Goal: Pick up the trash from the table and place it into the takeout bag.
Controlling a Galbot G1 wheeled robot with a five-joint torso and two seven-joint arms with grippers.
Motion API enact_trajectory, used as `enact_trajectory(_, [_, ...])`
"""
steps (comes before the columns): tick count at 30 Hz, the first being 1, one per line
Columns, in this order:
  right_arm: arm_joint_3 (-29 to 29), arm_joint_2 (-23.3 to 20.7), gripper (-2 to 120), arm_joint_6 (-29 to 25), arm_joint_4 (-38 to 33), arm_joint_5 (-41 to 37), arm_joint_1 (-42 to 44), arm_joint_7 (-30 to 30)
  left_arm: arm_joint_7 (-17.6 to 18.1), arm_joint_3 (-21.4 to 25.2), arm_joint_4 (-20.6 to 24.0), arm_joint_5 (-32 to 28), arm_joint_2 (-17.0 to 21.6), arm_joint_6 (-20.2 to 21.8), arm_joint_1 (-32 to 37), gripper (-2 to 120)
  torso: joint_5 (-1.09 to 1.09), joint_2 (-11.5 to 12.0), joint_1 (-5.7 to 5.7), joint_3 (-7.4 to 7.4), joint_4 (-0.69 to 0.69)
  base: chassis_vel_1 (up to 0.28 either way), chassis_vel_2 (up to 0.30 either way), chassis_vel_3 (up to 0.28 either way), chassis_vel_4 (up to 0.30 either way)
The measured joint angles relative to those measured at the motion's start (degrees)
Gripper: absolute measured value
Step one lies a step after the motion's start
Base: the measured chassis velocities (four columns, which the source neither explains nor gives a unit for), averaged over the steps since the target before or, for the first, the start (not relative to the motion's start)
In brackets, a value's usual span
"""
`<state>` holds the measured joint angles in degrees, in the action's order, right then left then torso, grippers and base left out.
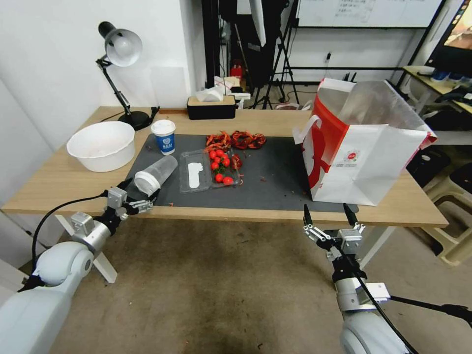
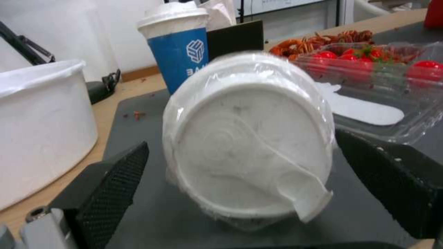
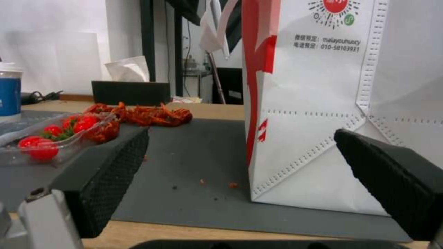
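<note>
Fingers wide around lidded cup

Left claw at lidded cup

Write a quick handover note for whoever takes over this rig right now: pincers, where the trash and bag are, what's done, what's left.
Left pincer: open, at the near table edge, jaws either side of the tipped clear white-lidded cup.
Right pincer: open, empty, in front of the takeout bag.
On the table: white bowl, blue-logo paper cup, clear tray of red fruit, red scraps.
Done: nothing visibly bagged.
Left: everything.
</note>
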<state>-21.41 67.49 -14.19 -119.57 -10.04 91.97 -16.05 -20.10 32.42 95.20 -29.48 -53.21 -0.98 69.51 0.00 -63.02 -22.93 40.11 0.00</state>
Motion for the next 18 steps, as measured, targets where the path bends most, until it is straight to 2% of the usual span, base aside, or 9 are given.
enact_trajectory(8, [0.0,0.0,100,0.0,0.1,0.1,-0.1,0.0,0.0,-1.1,-0.5,-0.2,0.1,1.1,-1.5,98,0.0,0.0,0.01,0.0,0.0,0.0,0.0,0.0,0.0])
enact_trajectory(11, [0.0,0.0,100,0.0,0.1,0.1,0.0,0.0,-0.1,-1.5,-0.9,-0.3,0.1,1.2,-2.0,91,0.0,0.0,0.01,0.0,0.0,0.0,0.0,0.0,0.0])
enact_trajectory(12, [0.0,0.0,99,0.0,0.0,0.1,0.0,0.0,-0.1,-1.7,-1.0,-0.3,0.1,1.2,-2.2,85,0.0,0.0,0.01,0.0,0.0,0.0,0.0,0.0,0.0])
enact_trajectory(18, [0.0,0.2,99,-0.1,-0.1,0.2,0.2,0.0,-0.2,-1.9,-1.1,-0.2,0.0,1.1,-2.5,73,0.01,0.0,0.02,-0.01,0.0,0.0,0.0,0.0,0.0])
